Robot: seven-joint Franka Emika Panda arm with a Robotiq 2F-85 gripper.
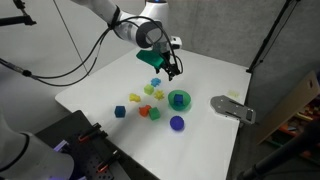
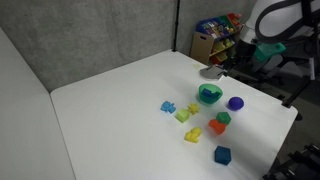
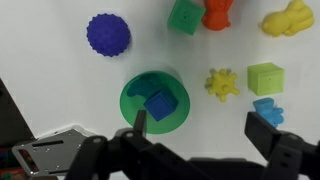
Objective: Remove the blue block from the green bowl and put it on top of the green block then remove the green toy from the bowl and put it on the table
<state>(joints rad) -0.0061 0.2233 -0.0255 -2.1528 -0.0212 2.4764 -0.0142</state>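
Note:
The green bowl sits on the white table, and shows in both exterior views. Inside it lie the dark blue block and the green toy. The green block stands near the bowl next to a red-orange toy. My gripper is open and empty. It hovers above the table, with one finger over the bowl's near rim and the other near a cyan toy. In an exterior view the gripper hangs above the bowl.
A purple ball, a yellow spiky toy, a yellow-green block and a yellow toy surround the bowl. A lookalike blue cube lies apart. A silver metal object lies near the table edge.

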